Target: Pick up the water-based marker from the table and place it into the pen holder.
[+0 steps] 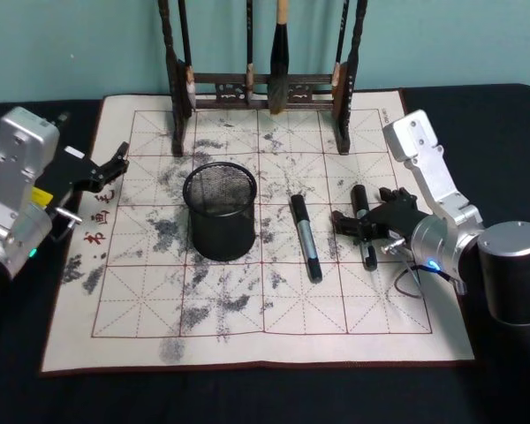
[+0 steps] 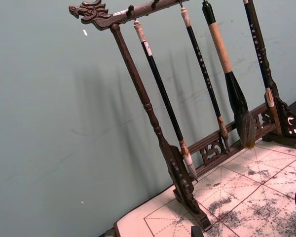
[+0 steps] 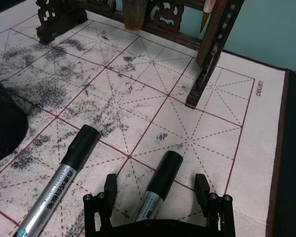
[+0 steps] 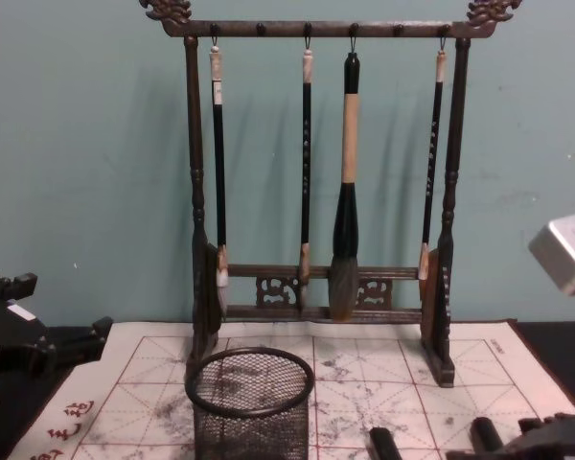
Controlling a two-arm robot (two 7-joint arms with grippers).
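Note:
Two black-capped, silver-bodied water-based markers lie on the white grid mat (image 1: 159, 309) that covers the table. One marker (image 1: 305, 238) rests to the right of the black mesh pen holder (image 1: 219, 212). The other marker (image 1: 364, 226) lies farther right. My right gripper (image 1: 368, 217) is low over that marker, open. In the right wrist view its fingers (image 3: 110, 186) straddle the marker's cap (image 3: 160, 175) without touching it, and the other marker (image 3: 64, 177) lies beside it. My left gripper (image 1: 115, 163) hangs open at the mat's left edge, holding nothing.
A tall dark wooden brush rack (image 1: 265, 88) with hanging brushes stands at the mat's back edge, behind the pen holder (image 4: 251, 402). The dark tabletop (image 1: 503, 115) surrounds the mat. A teal wall (image 4: 77, 144) closes the back.

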